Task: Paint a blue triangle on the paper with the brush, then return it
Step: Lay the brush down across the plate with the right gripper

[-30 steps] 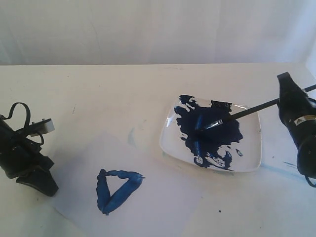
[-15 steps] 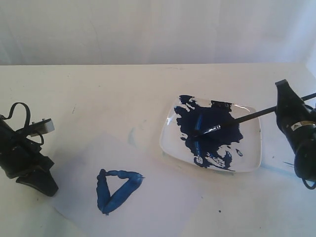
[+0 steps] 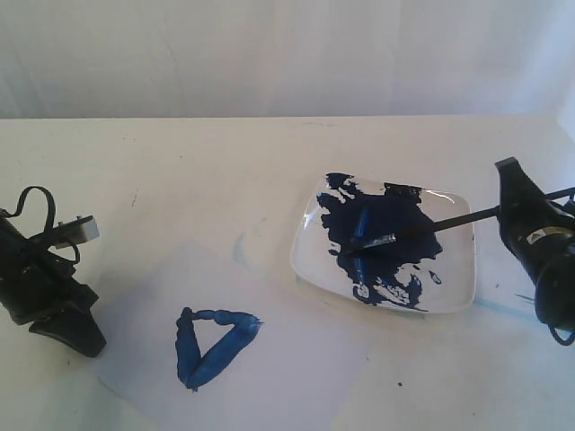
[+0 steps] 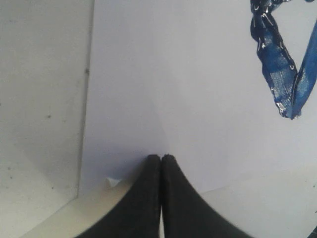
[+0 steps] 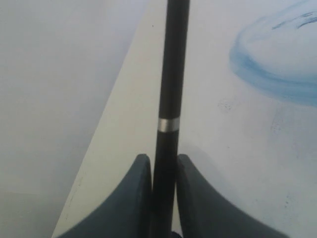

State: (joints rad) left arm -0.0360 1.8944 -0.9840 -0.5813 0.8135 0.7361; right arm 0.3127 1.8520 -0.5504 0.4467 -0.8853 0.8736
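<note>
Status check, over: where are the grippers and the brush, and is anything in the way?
Left gripper shut, empty, at paper edge. Right gripper shut on brush, bristles on the plate. Blue triangle done. Nothing in the way.

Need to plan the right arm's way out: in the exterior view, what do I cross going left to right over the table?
In order: left gripper → blue triangle → plate → right gripper. The paper and the brush overlap these, so they are left out.
</note>
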